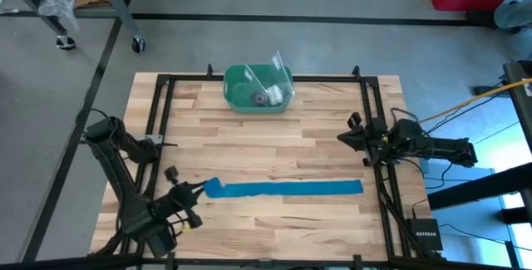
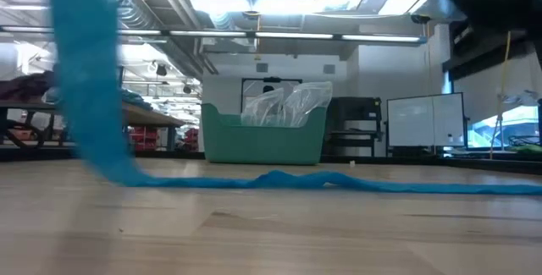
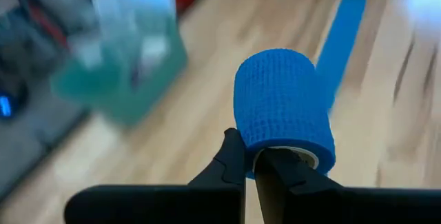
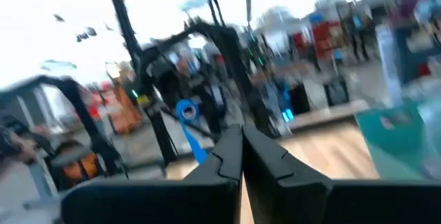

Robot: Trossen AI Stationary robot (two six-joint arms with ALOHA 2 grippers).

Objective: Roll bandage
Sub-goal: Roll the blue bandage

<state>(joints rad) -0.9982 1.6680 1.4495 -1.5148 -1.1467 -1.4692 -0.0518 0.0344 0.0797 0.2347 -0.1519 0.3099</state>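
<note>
There is one blue bandage (image 1: 287, 189), part of it wound into one small roll (image 3: 284, 107) and the rest lying as one long flat strip on the one wooden table (image 1: 274, 141). One green bin (image 1: 258, 87) stands on the table, with two pieces of clear plastic (image 1: 268, 75) sticking out of it. Two robot arms are at the table, each with one gripper: the left gripper (image 1: 193, 192) and the right gripper (image 1: 342, 137), two in all.

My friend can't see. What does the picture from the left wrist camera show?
The left gripper is shut on the rim of a rolled part of the blue bandage, whose loose tail lies flat along the wooden table. A green bin sits blurred behind.
</note>
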